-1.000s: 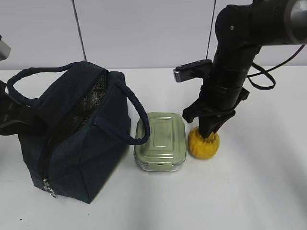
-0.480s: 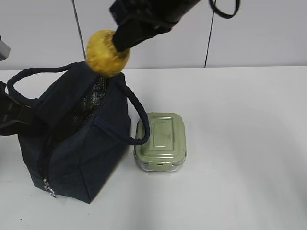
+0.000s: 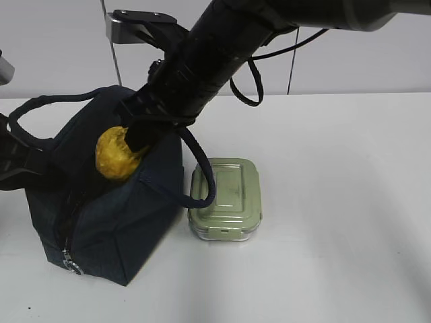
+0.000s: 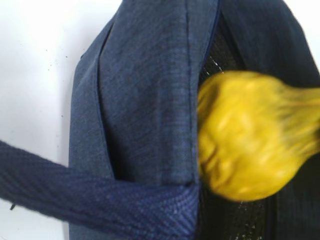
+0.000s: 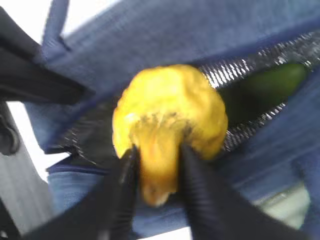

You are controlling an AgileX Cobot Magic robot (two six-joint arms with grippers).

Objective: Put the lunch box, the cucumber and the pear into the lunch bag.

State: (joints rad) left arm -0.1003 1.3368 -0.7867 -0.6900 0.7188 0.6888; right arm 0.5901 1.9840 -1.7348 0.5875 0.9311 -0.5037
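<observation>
The navy lunch bag [image 3: 101, 215] stands at the left with its top open. My right gripper [image 3: 137, 142] reaches across and is letting go of the yellow pear [image 3: 114, 155] at the bag's opening. In the right wrist view the fingers [image 5: 125, 175] are around the pear [image 5: 170, 110] over the silvery lining, and the dark green cucumber [image 5: 265, 90] lies inside the bag [image 5: 175, 35]. The left wrist view shows the pear [image 4: 245, 135] beside the bag's flap [image 4: 145, 100]. The pale green lunch box [image 3: 225, 198] sits on the table right of the bag. My left gripper [image 3: 17, 165] is against the bag's left side; its jaws are hidden.
The bag's near handle [image 3: 202, 178] loops over the lunch box's left edge, and a handle strap [image 4: 100, 195] crosses the left wrist view. The zipper pull [image 3: 67, 264] hangs at the bag's front corner. The white table [image 3: 337, 202] stretches to the right.
My right gripper lifted the pear from the table beside the lunch box, carried it left above the bag, and has now lowered it to the bag's opening. Bag and lunch box have not moved.
</observation>
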